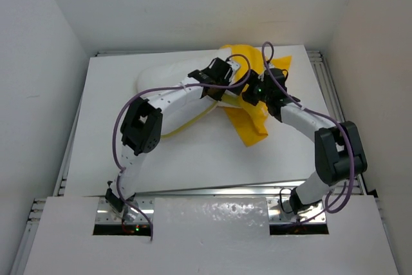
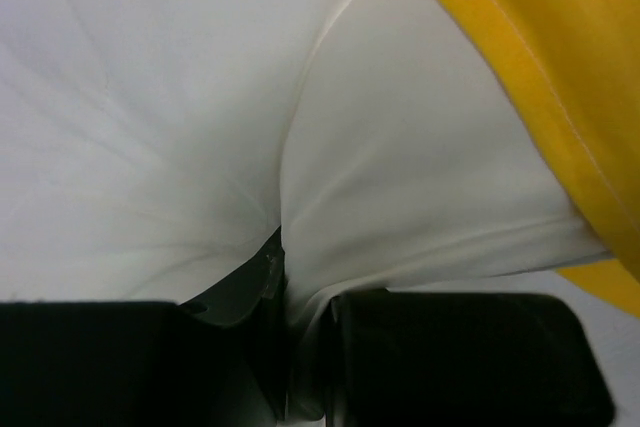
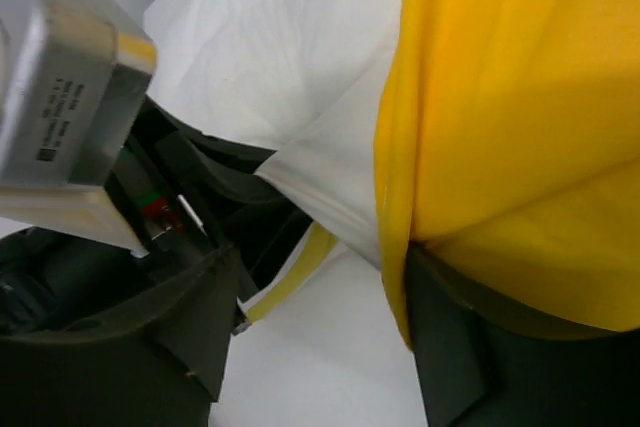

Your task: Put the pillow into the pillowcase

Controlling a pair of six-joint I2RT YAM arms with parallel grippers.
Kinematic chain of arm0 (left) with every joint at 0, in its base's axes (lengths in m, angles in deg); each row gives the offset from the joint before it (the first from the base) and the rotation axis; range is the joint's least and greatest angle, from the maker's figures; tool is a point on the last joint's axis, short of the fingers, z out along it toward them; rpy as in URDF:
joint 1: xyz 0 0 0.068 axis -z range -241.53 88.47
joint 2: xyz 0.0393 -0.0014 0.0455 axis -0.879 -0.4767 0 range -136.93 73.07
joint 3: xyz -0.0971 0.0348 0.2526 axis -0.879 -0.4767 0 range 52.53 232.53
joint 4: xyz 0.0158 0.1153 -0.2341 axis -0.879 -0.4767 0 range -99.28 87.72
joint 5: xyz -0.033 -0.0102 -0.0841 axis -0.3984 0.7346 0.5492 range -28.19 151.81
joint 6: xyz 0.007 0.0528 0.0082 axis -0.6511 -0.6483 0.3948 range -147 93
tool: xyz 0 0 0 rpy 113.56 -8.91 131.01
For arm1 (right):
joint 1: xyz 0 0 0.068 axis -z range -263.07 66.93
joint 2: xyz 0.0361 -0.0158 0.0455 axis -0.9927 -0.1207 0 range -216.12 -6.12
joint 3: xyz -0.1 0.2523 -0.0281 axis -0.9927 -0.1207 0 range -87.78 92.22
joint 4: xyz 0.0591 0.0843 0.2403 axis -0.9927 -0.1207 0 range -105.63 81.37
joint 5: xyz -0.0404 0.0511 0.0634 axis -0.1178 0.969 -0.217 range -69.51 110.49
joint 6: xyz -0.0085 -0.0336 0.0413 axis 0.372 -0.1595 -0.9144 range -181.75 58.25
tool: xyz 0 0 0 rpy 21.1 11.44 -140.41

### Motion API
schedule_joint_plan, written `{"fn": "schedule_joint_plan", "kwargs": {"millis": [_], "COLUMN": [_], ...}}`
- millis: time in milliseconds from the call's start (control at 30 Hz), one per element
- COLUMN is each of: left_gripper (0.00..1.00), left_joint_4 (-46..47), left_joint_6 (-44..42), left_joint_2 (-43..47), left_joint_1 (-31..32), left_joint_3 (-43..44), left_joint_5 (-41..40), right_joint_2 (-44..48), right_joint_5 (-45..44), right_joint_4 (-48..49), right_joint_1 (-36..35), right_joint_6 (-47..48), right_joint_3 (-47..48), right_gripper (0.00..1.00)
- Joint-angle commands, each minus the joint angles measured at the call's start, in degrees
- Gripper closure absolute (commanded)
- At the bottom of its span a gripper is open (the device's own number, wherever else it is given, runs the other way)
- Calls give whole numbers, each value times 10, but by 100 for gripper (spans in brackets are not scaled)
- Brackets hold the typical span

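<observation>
Top external, count: one pillow (image 1: 161, 82), one pillowcase (image 1: 248, 123), two arms, two purple cables (image 1: 119, 123), one white surface (image 1: 193, 159).
Top external, pillow: white, puffy and rounded, at the far left-centre of the surface, partly under the left arm.
Top external, pillowcase: bright yellow thin cloth, crumpled, just right of the pillow and touching it, with one corner pointing toward the near edge.
Top external, end effectors: left end effector (image 1: 222, 78) and right end effector (image 1: 252, 91) meet where the pillow and pillowcase join; their jaws cannot be made out from here.
Left wrist, count: two black fingers, one fold of white cloth, one yellow hem.
Left wrist, left end effector (image 2: 300, 337): narrow, pinched on a smooth gathered fold of the pillow (image 2: 150, 97), with creases fanning out from the pinch.
Left wrist, pillowcase (image 2: 560, 67): stitched yellow hem lying over the pillow at the right.
Right wrist, count: two dark fingers, one grey metal camera housing (image 3: 60, 77).
Right wrist, right end effector (image 3: 320, 347): jaws apart with bare surface between them; the pillowcase (image 3: 520, 97) drapes over the right-hand finger, not clamped.
Right wrist, pillow (image 3: 290, 47): white, beside the yellow cloth.
</observation>
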Motion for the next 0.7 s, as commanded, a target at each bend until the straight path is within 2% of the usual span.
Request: {"fn": "schedule_joint_plan", "kwargs": {"millis": [0,33,67,167,300,400,533,667], "left_gripper": [100,100,100,100,100,100,100,100], "left_joint_4": [81,87,90,93,94,97,101,99], "left_joint_6": [25,25,27,32,38,42,42,39], "left_joint_2": [6,10,12,12,7,8,7,7], "left_joint_1": [6,5,5,8,11,12,12,17], "left_joint_3": [-9,-20,-28,-38,-35,-39,-40,-38], "left_joint_5": [42,48,54,68,74,75,75,74], "right_joint_2": [52,67,80,130,186,215,174,96], "right_joint_5": [-27,-49,-89,-170,-251,-301,-302,-250], "right_joint_4": [-94,-109,-134,-182,-205,-186,-117,-17], "right_joint_1": [0,0,-1,0,0,1,12,18], "right_joint_6": [35,44,51,61,26,-25,-64,-82], "right_joint_3": [-6,-9,-12,-26,-74,-123,-127,-106], "right_gripper": [31,27,17,8,4,1,1,1]}}
